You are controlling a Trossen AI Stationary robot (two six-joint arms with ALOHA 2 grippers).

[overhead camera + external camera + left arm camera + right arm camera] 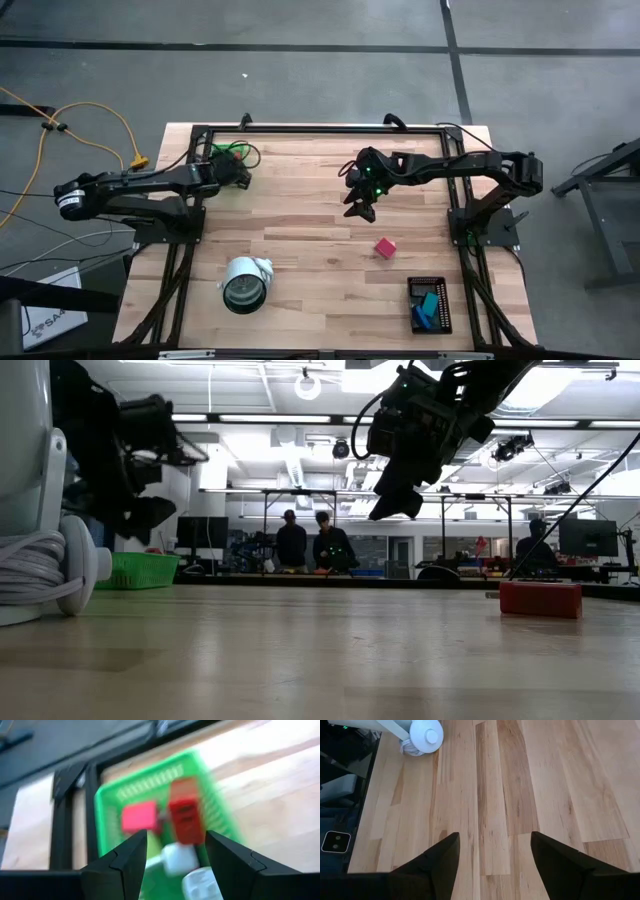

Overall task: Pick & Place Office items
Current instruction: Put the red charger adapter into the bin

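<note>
Looming at the low view's edge, the white-and-grey cable roll (35, 550) lay on the wooden table (310, 250). Right gripper (360, 205) hovered spread and empty above bare boards, the small red block (385, 247) lying near it. Left gripper (175, 852) hung parted over the green mesh tray (107, 802) holding red blocks (186, 817) and white bits (176, 859).

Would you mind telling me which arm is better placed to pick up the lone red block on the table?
The right. Its pincer hangs open and empty just up-table of the red block, on the same side. The left pincer is over the green tray at the far left corner.
</note>
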